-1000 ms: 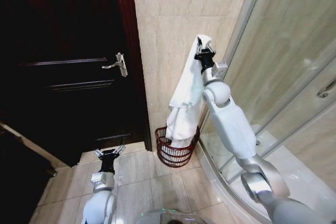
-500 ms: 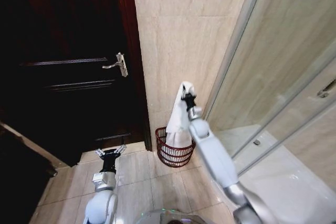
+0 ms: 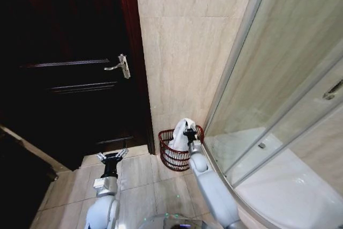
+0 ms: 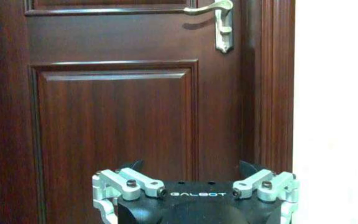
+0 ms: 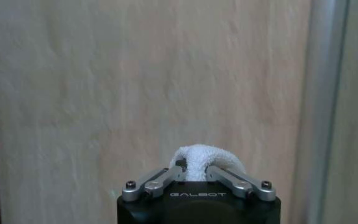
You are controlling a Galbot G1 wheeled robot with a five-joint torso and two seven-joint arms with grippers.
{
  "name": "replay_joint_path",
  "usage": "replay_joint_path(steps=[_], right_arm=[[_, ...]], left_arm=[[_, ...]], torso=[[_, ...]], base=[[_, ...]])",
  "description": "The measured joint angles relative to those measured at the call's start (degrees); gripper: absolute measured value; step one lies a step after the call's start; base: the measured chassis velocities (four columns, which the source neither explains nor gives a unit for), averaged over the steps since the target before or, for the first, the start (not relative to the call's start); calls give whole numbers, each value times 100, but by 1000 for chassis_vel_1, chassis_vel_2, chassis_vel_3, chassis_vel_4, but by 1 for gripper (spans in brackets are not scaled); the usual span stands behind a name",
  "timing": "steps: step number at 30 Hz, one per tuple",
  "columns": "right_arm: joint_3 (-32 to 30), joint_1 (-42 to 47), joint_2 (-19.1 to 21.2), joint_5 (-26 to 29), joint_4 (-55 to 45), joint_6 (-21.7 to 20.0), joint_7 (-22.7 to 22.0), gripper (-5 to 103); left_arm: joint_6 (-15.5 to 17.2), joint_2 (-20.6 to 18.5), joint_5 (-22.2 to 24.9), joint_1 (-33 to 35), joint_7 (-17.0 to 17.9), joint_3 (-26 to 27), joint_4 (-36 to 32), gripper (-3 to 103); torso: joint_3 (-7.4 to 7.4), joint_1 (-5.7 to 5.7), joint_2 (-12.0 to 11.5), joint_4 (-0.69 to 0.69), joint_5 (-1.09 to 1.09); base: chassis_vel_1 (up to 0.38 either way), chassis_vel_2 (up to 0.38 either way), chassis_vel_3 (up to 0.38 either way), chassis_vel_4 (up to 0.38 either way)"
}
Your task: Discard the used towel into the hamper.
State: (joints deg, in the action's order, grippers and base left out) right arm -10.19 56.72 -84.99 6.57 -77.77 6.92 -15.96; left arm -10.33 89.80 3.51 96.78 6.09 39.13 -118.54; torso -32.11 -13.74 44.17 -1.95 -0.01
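Observation:
A dark red wire hamper [image 3: 170, 156] stands on the floor against the beige tiled wall, beside the shower's glass. The white towel [image 3: 182, 135] bunches inside it, with its top sticking above the rim. My right gripper [image 3: 188, 131] is just over the hamper's rim, shut on the towel's top fold. In the right wrist view the towel [image 5: 204, 158] bulges out between the closed fingers [image 5: 229, 179], facing the tiled wall. Low at the left over the floor tiles, my left gripper [image 3: 111, 156] is open and holds nothing; the left wrist view has its fingers [image 4: 135, 179] spread toward the door.
A dark wooden door [image 3: 69, 68] with a silver lever handle [image 3: 121, 66] stands left of the hamper. The curved glass shower enclosure [image 3: 278, 79] and its white tray [image 3: 289, 186] take up the right. Floor tiles [image 3: 144, 186] lie open between my arms.
My right arm has come down a long way, lowering the towel from high against the wall into the hamper, where it now bunches. The left arm stayed put.

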Motion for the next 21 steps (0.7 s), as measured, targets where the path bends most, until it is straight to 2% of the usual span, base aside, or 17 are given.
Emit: replay_joint_path(steps=[2,3,6,7,8,11,12,14,15,17,19,21], right_arm=[[-26,75,81,378,-246,-562,-35,4],[-26,75,81,378,-246,-562,-35,4],[-64,186,287,1316,-845,-1776,-39,4],[-64,186,287,1316,-845,-1776,-39,4],[-84,197,353,1631,-1011,-2177,-24,4],[-112,38,450,2266,-1112,-3018,117,4],[-112,38,450,2266,-1112,-3018,117,4],[-115,-171,486,2730,-1051,-3613,198,4],[-115,-171,486,2730,-1051,-3613,198,4],[-127,-470,526,2944,-891,-4061,387,4],[-128,-543,539,2965,-859,-4148,428,4],[-105,-822,623,3096,-777,-4569,518,4]], left_arm=[[0,-11,2,24,16,18,-25,100],[0,-11,2,24,16,18,-25,100],[16,-26,2,42,28,18,-62,100],[16,-26,2,42,28,18,-62,100],[24,-29,2,43,30,11,-74,100],[33,-24,-9,56,32,-5,-101,100],[33,-24,-9,56,32,-5,-101,100],[34,-27,-9,66,34,-3,-123,100],[34,-27,-9,66,34,-3,-123,100],[33,-28,3,81,41,29,-160,100],[33,-26,7,82,43,40,-167,100],[61,-14,43,78,50,87,-204,100]], torso=[[0,0,0,0,1],[0,0,0,0,1],[0,0,0,1,0],[0,0,0,1,0],[0,0,0,1,0],[-1,0,0,1,0],[-1,0,0,1,0],[-1,0,0,0,0],[-1,0,0,0,0],[-1,-1,0,-1,1],[-1,-1,0,-1,1],[-1,-1,-1,-1,1]], base=[[0,0,0,0],[0,0,0,0],[0,0,0,0],[0,0,0,0],[0,0,0,0],[0,0,0,0],[0,0,0,0],[0,0,0,0],[0,0,0,0],[0,0,0,0],[0,0,0,0],[0,0,0,0]])
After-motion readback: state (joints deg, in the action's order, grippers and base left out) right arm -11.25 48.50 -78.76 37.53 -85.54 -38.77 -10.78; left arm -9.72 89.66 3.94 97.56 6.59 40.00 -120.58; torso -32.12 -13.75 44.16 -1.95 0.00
